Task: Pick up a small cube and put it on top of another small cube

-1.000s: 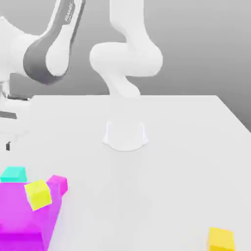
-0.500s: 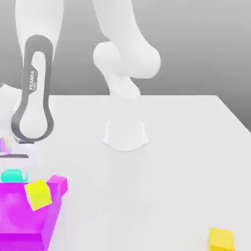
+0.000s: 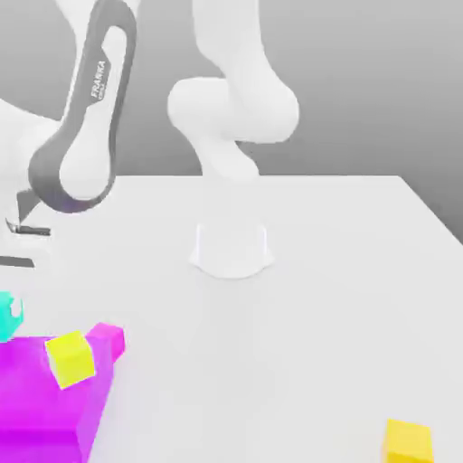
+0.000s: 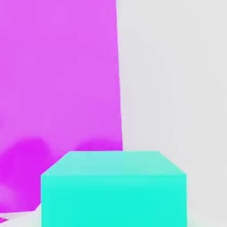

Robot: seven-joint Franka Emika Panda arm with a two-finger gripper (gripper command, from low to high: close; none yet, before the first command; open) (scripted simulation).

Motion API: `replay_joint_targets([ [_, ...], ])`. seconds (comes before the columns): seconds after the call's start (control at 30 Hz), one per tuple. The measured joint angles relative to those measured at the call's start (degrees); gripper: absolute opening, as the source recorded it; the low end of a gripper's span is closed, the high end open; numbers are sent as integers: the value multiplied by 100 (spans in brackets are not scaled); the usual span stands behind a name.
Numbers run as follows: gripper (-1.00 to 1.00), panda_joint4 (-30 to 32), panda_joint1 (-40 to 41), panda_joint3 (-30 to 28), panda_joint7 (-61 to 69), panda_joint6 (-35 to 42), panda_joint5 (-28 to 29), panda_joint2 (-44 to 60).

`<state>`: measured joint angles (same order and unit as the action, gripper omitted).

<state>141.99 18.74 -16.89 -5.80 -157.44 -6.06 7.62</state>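
Note:
The small teal cube (image 3: pixel 8 315) sits at the far left edge of the exterior view, tilted and just above the back of the big magenta block (image 3: pixel 45 398). My gripper (image 3: pixel 9 288) comes down onto it from the hand at the left edge and is shut on it. In the hand view the teal cube (image 4: pixel 113 190) is very close, with the magenta block (image 4: pixel 57 88) behind it and white table beside it. A small yellow cube (image 3: pixel 70 358) rests tilted on the magenta block. Another yellow cube (image 3: pixel 407 441) lies at the exterior view's lower right.
A small magenta cube (image 3: pixel 109 338) leans against the big block's right side. The arm's white base (image 3: pixel 231 249) stands mid-table, with its links rising above. The white table (image 3: pixel 335 307) runs to an edge on the exterior view's right.
The arm swung down over the left edge and the gripper closed. The teal cube shifted left and slightly up and now sits tilted.

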Motion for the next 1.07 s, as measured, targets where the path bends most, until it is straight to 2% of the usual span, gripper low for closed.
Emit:
replay_joint_targets([
  [0.77, -100, -1314, -3589, 2092, -5402, 1289, 737, 600],
  [0.83, -100, -1315, -3723, 2139, -5573, 1220, 799, 825],
  [0.93, -100, -1330, -3820, 2085, -5670, 719, 884, 1390],
  [0.97, 100, -1333, -3835, 2073, -5683, 626, 899, 1490],
  [1.07, 100, -1333, -3835, 2073, -5683, 626, 899, 1490],
])
